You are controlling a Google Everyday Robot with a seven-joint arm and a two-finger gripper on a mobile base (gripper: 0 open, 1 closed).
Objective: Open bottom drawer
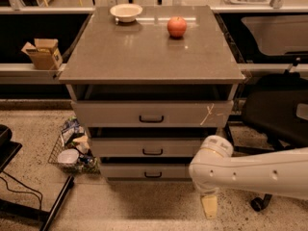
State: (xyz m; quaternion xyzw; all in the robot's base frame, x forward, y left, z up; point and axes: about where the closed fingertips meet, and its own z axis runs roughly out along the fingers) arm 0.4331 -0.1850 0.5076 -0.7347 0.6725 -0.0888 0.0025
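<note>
Bottom drawer [144, 170] sat lowest of three under the counter [149, 57], front near the floor. Your pincer [209, 206] hung to its right, off the handle [153, 175]. Couldn't tell how open, but it was holding nothing.

- Warm, fairly dim light falls from above; the flat grey counter [149, 57] is lit, with pale glare along its far edge beside the round red apple [177, 26].
- Black shadow fills the gaps above each drawer front; the slim grey bottom drawer [125, 171] is dimmest.
- The cream end effector [209, 206] hangs low, off the counter's front right corner, evenly lit.
</note>
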